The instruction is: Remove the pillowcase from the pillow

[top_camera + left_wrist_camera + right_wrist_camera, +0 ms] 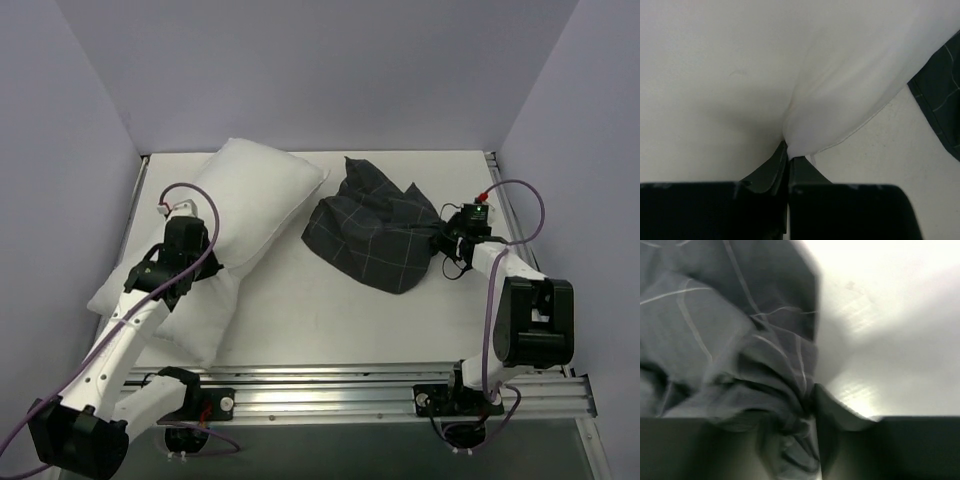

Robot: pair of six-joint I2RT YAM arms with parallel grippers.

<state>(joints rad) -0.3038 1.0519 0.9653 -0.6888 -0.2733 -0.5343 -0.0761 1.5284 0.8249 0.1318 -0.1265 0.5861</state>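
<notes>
- Treat the table (300, 320) as the work floor, with bare surface open to the right of the pillow (250, 195) for drawing cloth away.
- Read the pillow as already bare: plain white along all its visible length, lying slantwise, with no dark cloth over any part in view.
- Find the pillowcase (375, 235) in a crumpled heap just to the right of the pillow, its near edge meeting the pillow's edge in the left wrist view. Judge it fully off, leaving only clean separation and release.
- Rely on the left gripper (788, 155) as the anchor, closed tight on a pinched fold at the pillow's seam. Hold that pinch well above the table, without lifting or twisting, to stop the pillow sliding after the cloth.
- Work with the right gripper (812, 395), loosening on a bunched wad of checked cloth at the side of the heap farthest from the pillow. Pull straight away from the pillow, low and slow, rather than upward.
- Check the hem nearest the pillow before letting go. Cannot tell from above whether any trailing edge touches the pillow's corner, so make a clear gap first, then open fully.
</notes>
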